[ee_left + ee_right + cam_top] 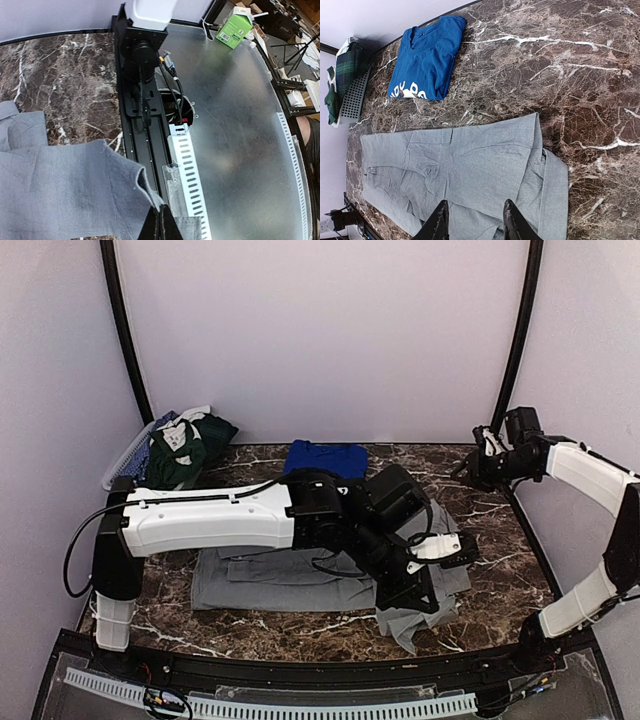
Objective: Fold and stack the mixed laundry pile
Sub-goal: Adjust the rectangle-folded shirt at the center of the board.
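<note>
Checking in from the remote station. My left gripper [162, 226] is clamped fully closed on an edge of the light-grey soft cotton shirt [470, 170], with the arm stretched across to the near-right part of the dark brown marble-pattern tabletop [500, 540]. In the left wrist view the pinched cloth rises up to the fingertips. The rest of the shirt lies spread fairly flat across the middle of the table, and its right end is bunched up under the arm.

The right gripper [475, 205] hangs up high at the back right. Its fingers are partway apart with nothing between them.

The folded royal-blue T-shirt with white print [427, 57] sits behind the grey shirt near the back edge, not touching it. The dark-green and plaid pieces [185, 445] are heaped in the grey mesh basket [352, 97] at the back-left corner. A small green carton [234, 29] stands on the metal shelf past the near table edge.
</note>
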`<move>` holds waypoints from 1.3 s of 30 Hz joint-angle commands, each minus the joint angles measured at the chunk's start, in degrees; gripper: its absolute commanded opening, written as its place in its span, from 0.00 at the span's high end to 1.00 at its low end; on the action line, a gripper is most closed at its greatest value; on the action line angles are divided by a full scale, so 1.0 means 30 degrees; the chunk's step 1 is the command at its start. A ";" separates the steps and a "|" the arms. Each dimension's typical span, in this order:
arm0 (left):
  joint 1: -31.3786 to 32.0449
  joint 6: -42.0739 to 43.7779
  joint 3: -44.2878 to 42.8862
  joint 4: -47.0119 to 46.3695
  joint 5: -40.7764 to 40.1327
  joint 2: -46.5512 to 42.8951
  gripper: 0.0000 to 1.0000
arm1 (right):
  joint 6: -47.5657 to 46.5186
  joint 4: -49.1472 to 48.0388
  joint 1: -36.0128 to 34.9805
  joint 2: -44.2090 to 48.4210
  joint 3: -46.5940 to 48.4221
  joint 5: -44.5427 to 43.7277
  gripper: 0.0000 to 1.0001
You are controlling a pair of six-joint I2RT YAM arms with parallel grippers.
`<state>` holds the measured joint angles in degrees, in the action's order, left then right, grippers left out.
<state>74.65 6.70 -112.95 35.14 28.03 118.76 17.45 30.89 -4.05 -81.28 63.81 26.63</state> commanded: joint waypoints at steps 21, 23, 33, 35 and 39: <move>0.0632 0.2672 0.3474 0.3219 0.2379 -0.3297 1.00 | 0.0012 -0.1806 -0.1337 -0.3063 0.0602 0.1885 0.65; 0.0670 0.2811 0.3640 0.3518 0.2760 -0.3314 1.00 | 0.0020 -0.1803 -0.1625 -0.3314 0.0929 0.1782 0.65; 0.1004 0.3862 0.3648 0.4773 0.3625 -0.3455 1.00 | 0.0100 -0.2242 -0.2711 -0.5296 0.1998 0.1588 0.66; 0.0991 0.4059 0.3680 0.5078 0.3553 -0.3514 1.00 | 0.0087 -0.2334 -0.2771 -0.5705 0.1991 0.1554 0.66; 0.0987 0.4063 0.4105 0.5197 0.3249 -0.3678 1.00 | -0.0036 -0.2474 -0.2852 -0.6504 0.1878 0.1430 0.66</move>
<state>77.41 17.37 -102.10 47.62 36.84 111.13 17.67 25.28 -12.08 -98.74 68.69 31.59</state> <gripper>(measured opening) 0.003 0.343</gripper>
